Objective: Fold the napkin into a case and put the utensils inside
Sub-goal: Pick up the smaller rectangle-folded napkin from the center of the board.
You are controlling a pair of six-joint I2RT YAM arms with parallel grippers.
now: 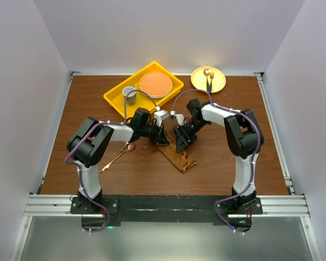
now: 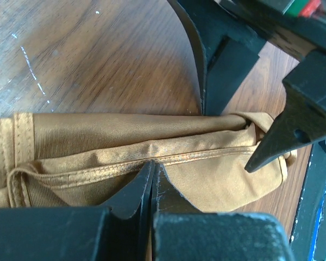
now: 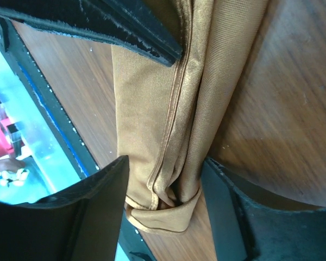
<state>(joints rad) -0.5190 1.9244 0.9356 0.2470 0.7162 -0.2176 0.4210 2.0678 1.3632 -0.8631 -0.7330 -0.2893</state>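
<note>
Rust-brown napkin (image 1: 180, 159), folded into a narrow strip, lies mid-table; the left gripper (image 2: 153, 166) is clamped fully closed, tips at its hem, and the right gripper (image 3: 165, 179) stands parted astride one end. A yellow tray (image 1: 113, 99) holds a grey cup (image 1: 129, 92) and an orange woven disc (image 1: 155, 84), a yellow plate (image 1: 198, 81) a dark-handled utensil (image 1: 209, 81).

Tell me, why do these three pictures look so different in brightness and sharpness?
Top external view: even, soft light, faint shadows under the arms, all sharp. Left wrist view: the napkin is crisp with a silky sheen, there is pale glare on the table, and the left gripper is nearly black. Right wrist view: a washed-out bright patch at the left edge; the napkin is sharp.
</note>
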